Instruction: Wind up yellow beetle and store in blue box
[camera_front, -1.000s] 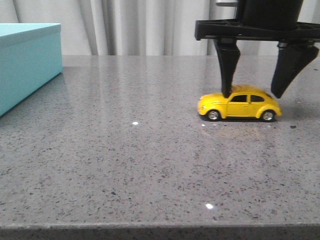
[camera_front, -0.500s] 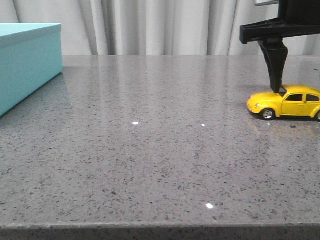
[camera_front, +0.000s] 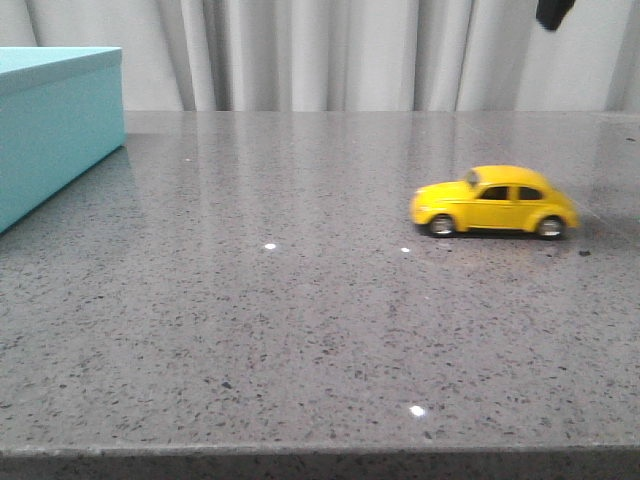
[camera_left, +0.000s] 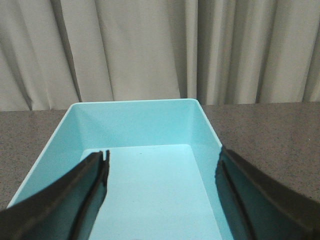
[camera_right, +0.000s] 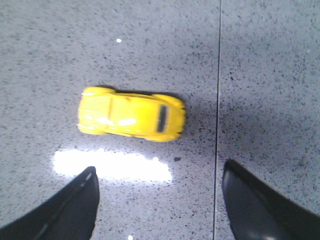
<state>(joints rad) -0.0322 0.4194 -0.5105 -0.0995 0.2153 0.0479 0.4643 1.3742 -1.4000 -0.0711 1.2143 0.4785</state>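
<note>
The yellow beetle (camera_front: 495, 202) stands free on the grey table at the right, nose to the left, slightly blurred. In the right wrist view the beetle (camera_right: 131, 120) lies below my open, empty right gripper (camera_right: 159, 169), which is raised well above it. Only one fingertip (camera_front: 553, 12) of that gripper shows at the front view's top edge. The blue box (camera_front: 50, 130) stands at the far left. My left gripper (camera_left: 162, 165) is open and empty, hovering over the box's open, empty inside (camera_left: 150, 170).
The speckled grey table (camera_front: 300, 330) has a thin seam (camera_right: 218, 100) beside the beetle. A pale curtain (camera_front: 330, 50) hangs behind the table. The table's front edge (camera_front: 320, 455) runs along the bottom of the front view.
My right gripper pulled the beetle to the right, then let go and rose almost out of the front view. The beetle has rolled back to the left on its own.
</note>
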